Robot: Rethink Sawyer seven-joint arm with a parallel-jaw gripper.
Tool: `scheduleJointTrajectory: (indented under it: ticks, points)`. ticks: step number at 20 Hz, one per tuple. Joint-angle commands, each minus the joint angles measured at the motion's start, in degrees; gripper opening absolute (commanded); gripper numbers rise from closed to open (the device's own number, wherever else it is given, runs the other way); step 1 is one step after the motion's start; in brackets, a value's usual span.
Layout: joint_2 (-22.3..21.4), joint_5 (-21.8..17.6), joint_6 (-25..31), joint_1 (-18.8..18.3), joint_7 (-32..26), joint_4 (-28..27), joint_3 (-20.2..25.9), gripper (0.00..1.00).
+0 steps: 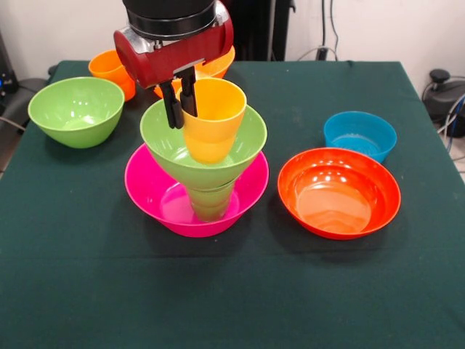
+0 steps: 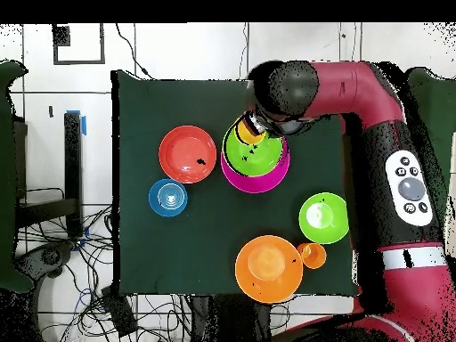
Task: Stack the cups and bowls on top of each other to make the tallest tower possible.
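The tower stands mid-table. Its base is a big pink bowl (image 1: 152, 190) (image 2: 258, 185), with an upright green cup (image 1: 211, 203) inside it and a light green bowl (image 1: 163, 137) (image 2: 260, 157) resting on that cup. A yellow-orange cup (image 1: 214, 120) (image 2: 249, 134) sits upright in the green bowl. My gripper (image 1: 182, 102) comes down from above and is shut on this cup's left rim, one finger inside and one outside. In the overhead view the arm's wrist hides the fingers.
A second light green bowl (image 1: 76, 109) (image 2: 322, 217) and an orange cup (image 1: 109, 69) (image 2: 312, 255) stand at the left. An orange bowl (image 1: 218, 67) (image 2: 267, 265) peeks from behind the gripper. A blue bowl (image 1: 360, 134) (image 2: 167, 197) and a red-orange bowl (image 1: 338, 190) (image 2: 187, 153) sit right.
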Motion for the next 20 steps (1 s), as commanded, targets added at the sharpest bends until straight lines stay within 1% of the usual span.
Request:
scheduleJointTrajectory:
  ticks: [1,11,20]
  points:
    - [1.0,-3.0,-2.3,1.0,-5.3,4.1,-3.1,0.00]
    - [1.5,-3.2,-3.5,0.9,-5.2,4.0,-3.0,0.00]
    - [1.6,-3.1,-3.3,0.5,-5.5,4.3,-3.0,0.00]
